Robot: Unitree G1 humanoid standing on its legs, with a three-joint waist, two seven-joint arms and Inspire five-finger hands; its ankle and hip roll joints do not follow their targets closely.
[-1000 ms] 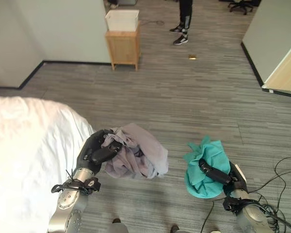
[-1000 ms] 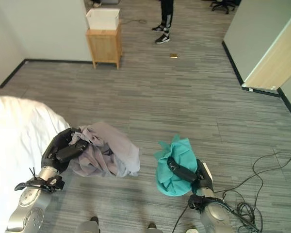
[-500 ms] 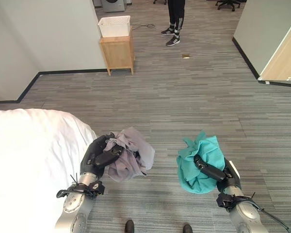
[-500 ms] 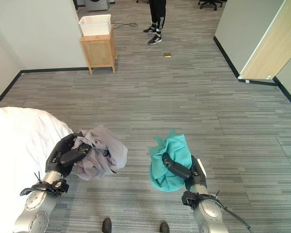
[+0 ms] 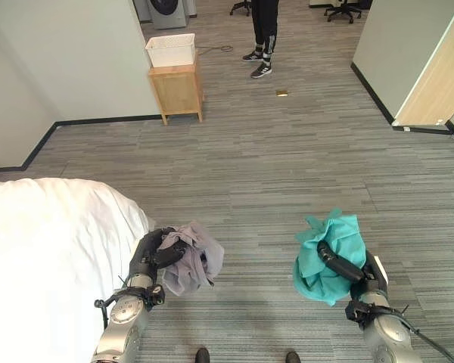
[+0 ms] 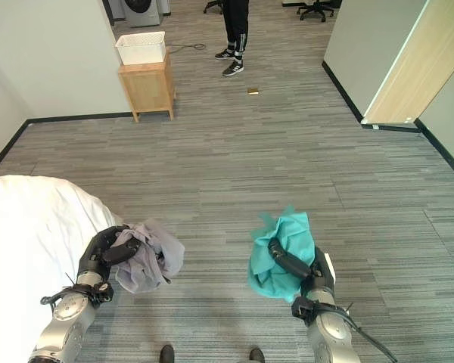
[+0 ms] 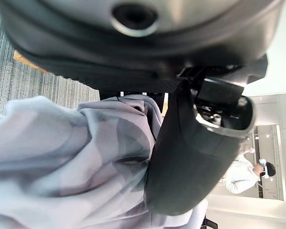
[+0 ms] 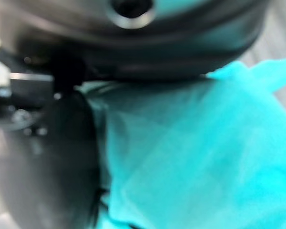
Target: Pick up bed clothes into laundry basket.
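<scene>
Beside the white bed (image 5: 45,249), left hand (image 5: 147,253) fingers grip grey clothes (image 5: 189,257); right hand (image 5: 340,265) clasps teal cloth (image 5: 329,249).

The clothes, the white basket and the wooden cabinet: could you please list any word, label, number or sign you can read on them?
None can be read.
Grey garment, clutched in the left hand: plain cloth, no print.
Teal garment, clutched in the right hand: no label visible.
White basket on the wooden cabinet: no lettering visible; both are far off.
</scene>
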